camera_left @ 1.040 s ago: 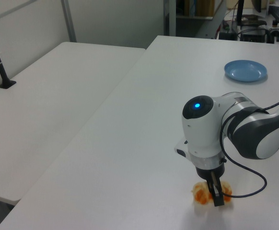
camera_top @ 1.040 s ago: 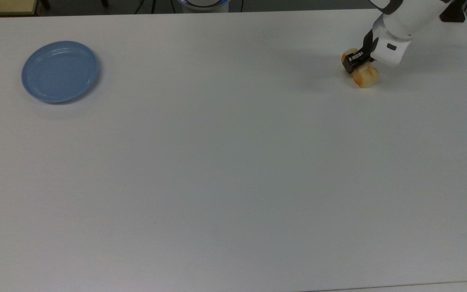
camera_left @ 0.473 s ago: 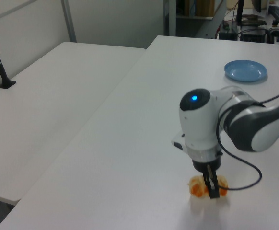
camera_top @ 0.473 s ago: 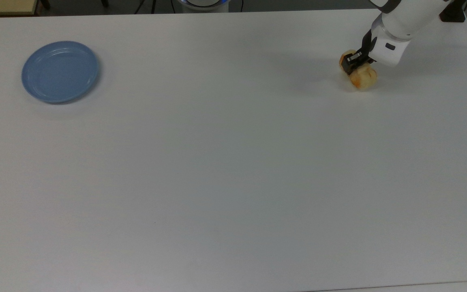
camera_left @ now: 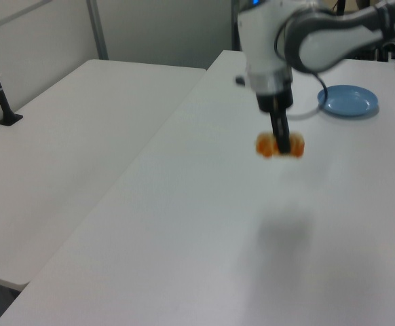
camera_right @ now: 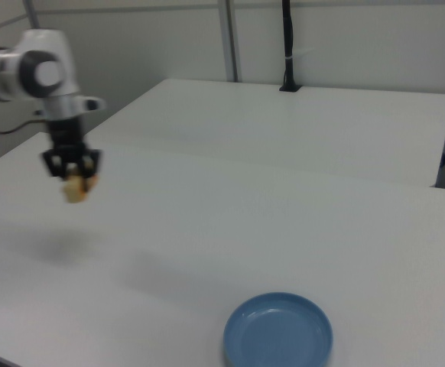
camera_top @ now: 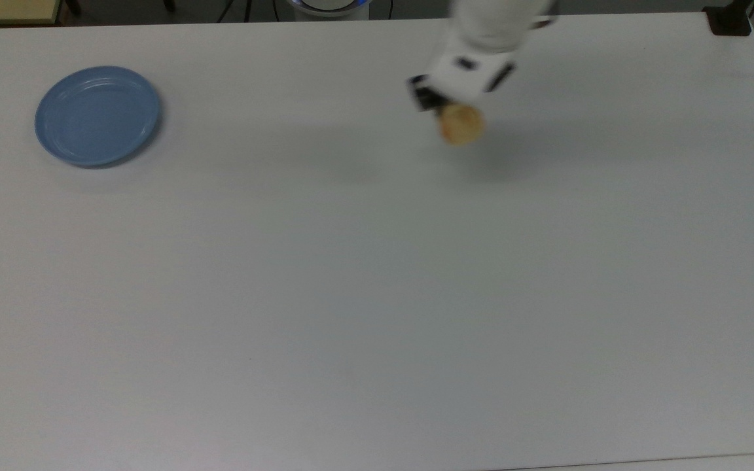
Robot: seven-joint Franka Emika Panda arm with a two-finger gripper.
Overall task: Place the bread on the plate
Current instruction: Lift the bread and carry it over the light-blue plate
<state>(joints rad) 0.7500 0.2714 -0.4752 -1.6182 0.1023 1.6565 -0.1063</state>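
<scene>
The gripper (camera_left: 279,145) pinches the bread (camera_left: 279,146) across its middle and holds it clear above the worktop (camera_top: 377,294), both ends sticking out past the fingers. The plate (camera_top: 97,115) sits bare well apart toward the top view's left, so the carry must run that way.

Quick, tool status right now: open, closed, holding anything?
Tool: closed on the bread, carrying it in the air above the table. The plate is bare.
</scene>
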